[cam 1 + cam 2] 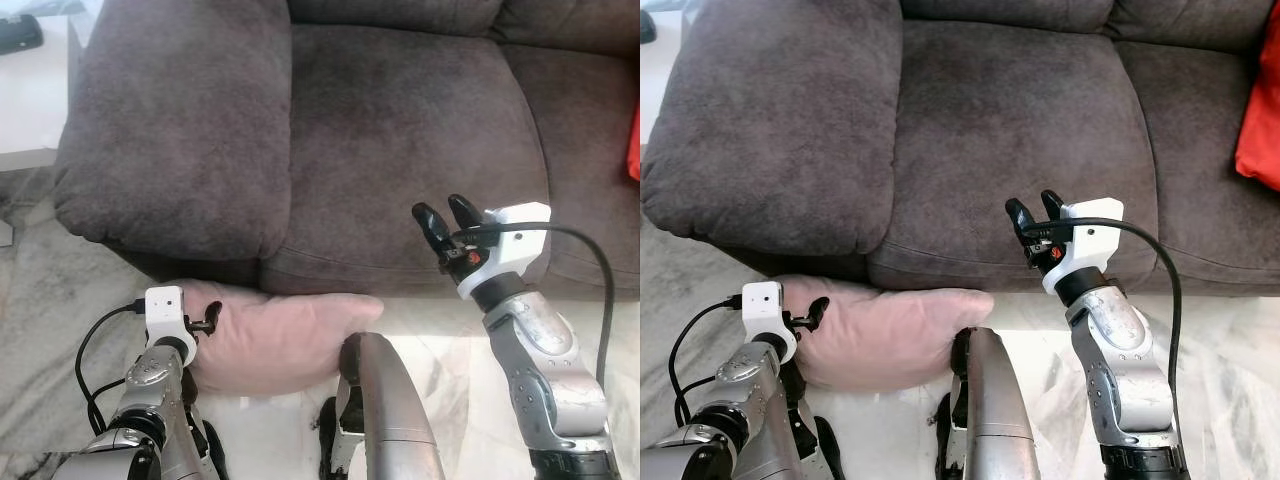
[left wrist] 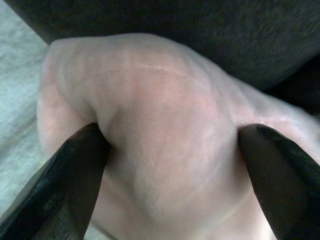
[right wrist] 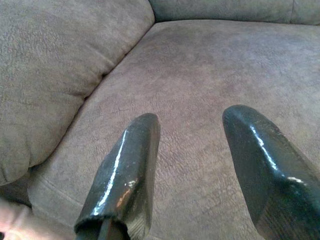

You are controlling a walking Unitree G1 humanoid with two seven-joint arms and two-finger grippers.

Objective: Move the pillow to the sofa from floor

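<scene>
Two arms reach forward. Low on the left, the left gripper (image 2: 170, 150) straddles a fold of the pink pillow (image 1: 280, 335), which lies on the floor (image 1: 60, 300) against the sofa (image 1: 400, 130) front. The right gripper (image 1: 447, 222) hovers raised over the seat edge, fingers spread.
</scene>
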